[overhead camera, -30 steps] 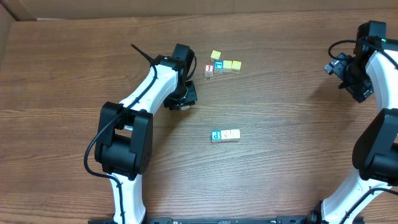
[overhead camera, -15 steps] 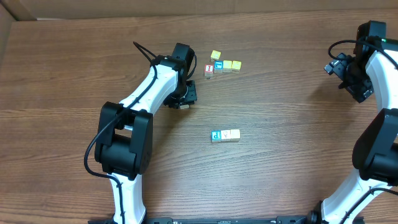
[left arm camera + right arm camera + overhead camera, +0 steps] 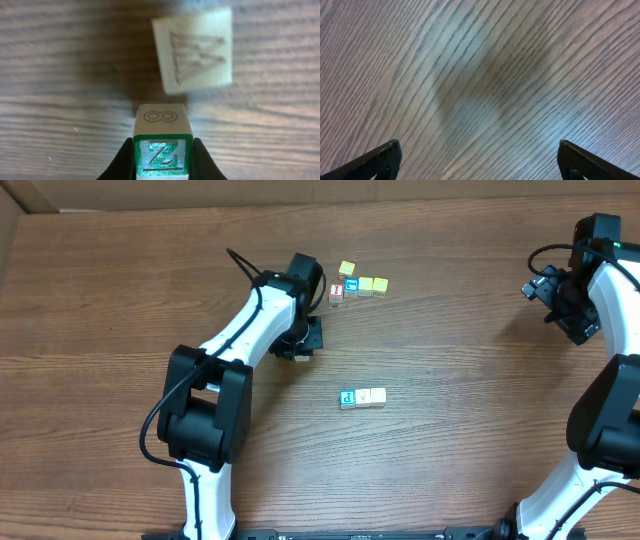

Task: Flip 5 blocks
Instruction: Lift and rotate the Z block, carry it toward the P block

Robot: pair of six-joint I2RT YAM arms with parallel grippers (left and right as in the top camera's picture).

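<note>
left gripper [image 3: 162, 161] is pinched on the green z block [image 3: 161, 150], a finger on each side, just short of a pale block [image 3: 195, 50] on the table [image 3: 60, 100]. i'd roll the wrist so a new face lands up, then set it flat, clear of that neighbour, before letting go. overhead mostly hides both under the arm [image 3: 250, 320] but shows the blue p block [image 3: 347, 398] well apart. right gripper [image 3: 480, 162] is spread wide over the table.
</note>
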